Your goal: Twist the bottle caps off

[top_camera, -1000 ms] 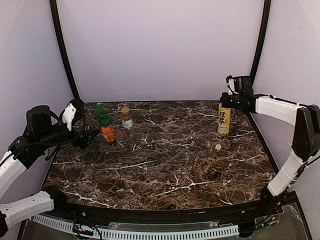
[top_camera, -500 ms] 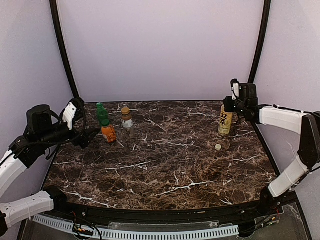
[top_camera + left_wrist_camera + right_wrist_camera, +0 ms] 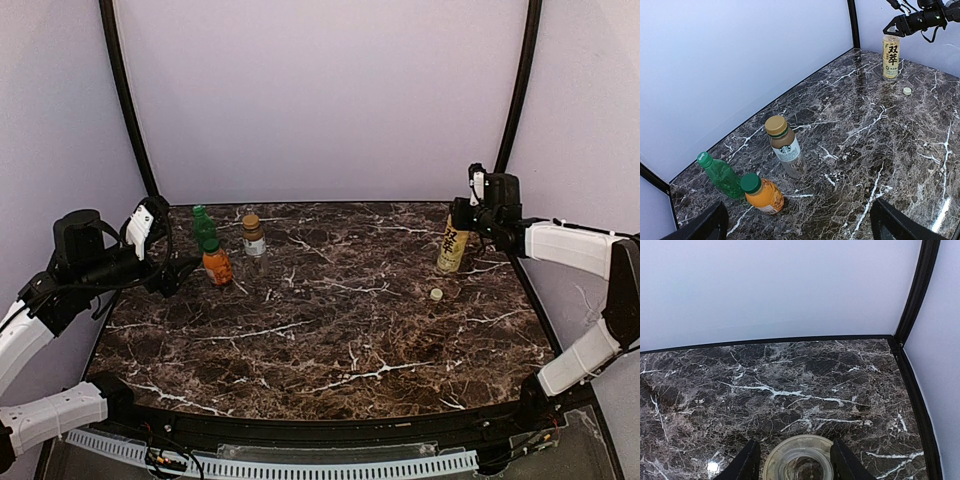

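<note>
four bottles, four caps here. right gripper is over the yellow tea bottle, fingers snug against both sides of its open rim, so it looks clamped on the neck, and the bottle leans a bit in the top view. its cream cap is off, lying on the marble table near the bottle's foot, on the arm-base side of that gripper

left gripper is spread wide, holding nothing. the other three bottles stand right ahead of it, all capped: slim green bottle off to its left with a green cap, orange juice bottle just beside that and closest to the gripper with the second green cap, short brown bottle a little further ahead with the golden-brown cap. so three caps on, one off, and the tea bottle is well apart from that trio, far across from the left gripper
</note>
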You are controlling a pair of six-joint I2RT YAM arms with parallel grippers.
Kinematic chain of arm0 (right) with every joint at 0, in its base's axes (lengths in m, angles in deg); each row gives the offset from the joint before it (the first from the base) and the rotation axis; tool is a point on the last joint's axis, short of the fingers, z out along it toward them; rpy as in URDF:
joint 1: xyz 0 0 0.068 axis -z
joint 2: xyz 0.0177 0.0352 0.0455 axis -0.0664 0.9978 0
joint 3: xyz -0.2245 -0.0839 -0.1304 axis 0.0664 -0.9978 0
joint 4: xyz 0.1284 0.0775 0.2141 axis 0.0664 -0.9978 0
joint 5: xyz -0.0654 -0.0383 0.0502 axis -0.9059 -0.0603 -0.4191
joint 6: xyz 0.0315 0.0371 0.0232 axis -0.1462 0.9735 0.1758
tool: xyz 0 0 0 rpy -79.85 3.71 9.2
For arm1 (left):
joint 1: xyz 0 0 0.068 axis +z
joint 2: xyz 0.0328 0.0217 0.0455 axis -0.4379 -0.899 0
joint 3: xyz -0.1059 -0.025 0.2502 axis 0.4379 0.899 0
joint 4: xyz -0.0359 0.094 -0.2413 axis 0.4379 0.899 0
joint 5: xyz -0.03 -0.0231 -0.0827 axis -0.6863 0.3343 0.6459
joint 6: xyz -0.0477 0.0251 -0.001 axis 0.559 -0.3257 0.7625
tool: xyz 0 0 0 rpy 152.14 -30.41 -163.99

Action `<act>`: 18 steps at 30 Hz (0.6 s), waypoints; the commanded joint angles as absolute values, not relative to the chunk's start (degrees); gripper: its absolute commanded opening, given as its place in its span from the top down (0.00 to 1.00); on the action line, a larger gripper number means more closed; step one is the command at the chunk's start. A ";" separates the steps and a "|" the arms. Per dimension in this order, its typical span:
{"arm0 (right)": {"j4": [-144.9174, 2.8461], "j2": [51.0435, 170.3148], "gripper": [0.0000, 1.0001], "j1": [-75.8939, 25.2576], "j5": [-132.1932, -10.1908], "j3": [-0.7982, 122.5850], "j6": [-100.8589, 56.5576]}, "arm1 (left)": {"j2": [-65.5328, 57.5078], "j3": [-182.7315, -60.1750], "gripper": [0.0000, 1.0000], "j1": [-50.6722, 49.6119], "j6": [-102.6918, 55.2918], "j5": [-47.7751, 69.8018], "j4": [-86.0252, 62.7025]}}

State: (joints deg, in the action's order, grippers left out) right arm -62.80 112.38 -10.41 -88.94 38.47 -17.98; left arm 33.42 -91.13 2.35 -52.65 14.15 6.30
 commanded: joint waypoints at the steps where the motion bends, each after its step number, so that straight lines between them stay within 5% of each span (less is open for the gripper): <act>1: -62.56 111.34 0.51 -10.06 -89.30 37.90 -17.90 | 33.62 -90.37 0.00 2.59 -52.44 14.88 5.32; 6: -62.97 111.33 0.43 -9.99 -88.08 38.47 -18.36 | 33.86 -90.33 0.00 2.59 -52.43 15.05 5.53; 14: -66.74 108.58 0.08 -9.97 -88.91 42.87 -19.76 | 35.15 -88.79 0.00 3.19 -49.23 14.32 5.66; 18: -69.88 106.30 0.06 -10.07 -88.47 49.35 -19.12 | 37.74 -85.17 0.00 7.10 -43.67 14.19 5.33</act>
